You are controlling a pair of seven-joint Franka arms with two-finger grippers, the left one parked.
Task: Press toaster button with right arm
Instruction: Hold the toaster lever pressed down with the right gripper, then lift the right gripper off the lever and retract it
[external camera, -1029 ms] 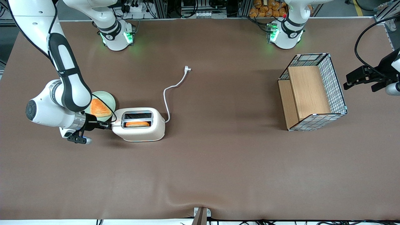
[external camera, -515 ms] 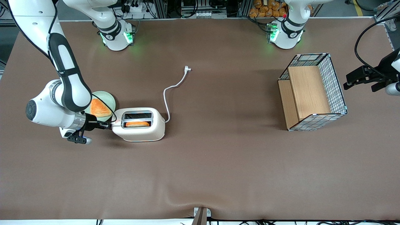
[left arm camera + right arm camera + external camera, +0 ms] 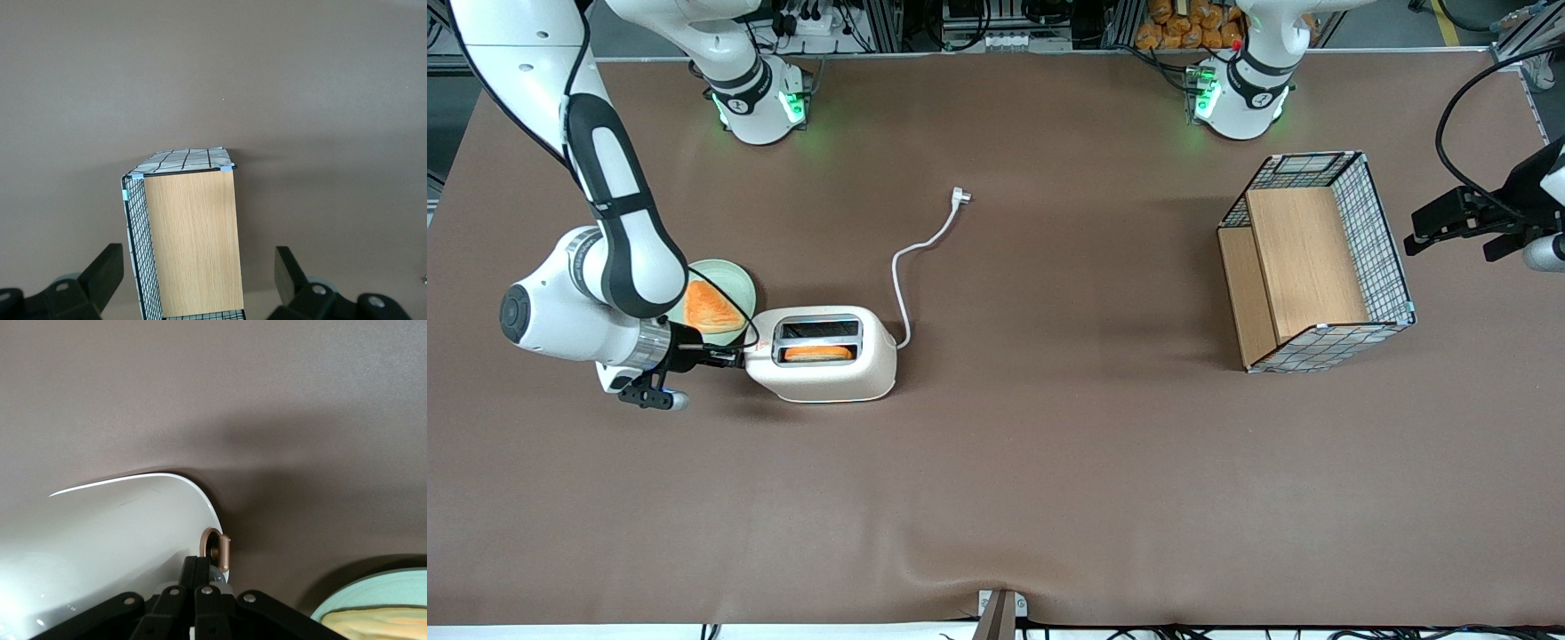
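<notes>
The cream-white toaster (image 3: 827, 360) stands on the brown table with an orange slice in the slot nearer the front camera. Its white cord (image 3: 911, 267) trails away toward the arm bases. The right arm (image 3: 609, 231) reaches down to the toaster's narrow end by the red triangle mark. My gripper (image 3: 738, 357) is shut, with its fingertips (image 3: 197, 564) pressed together against that end of the toaster (image 3: 127, 533). The toaster button (image 3: 215, 574) shows as a grey nub right at the fingertips, just under a copper-coloured knob (image 3: 219, 550). The front view hides the button under the gripper.
A pale green plate (image 3: 738, 277) with an orange toast slice (image 3: 710, 308) sits right beside the gripper, farther from the front camera; its rim (image 3: 373, 587) shows in the right wrist view. A wire basket with wooden panels (image 3: 1316, 262) stands toward the parked arm's end.
</notes>
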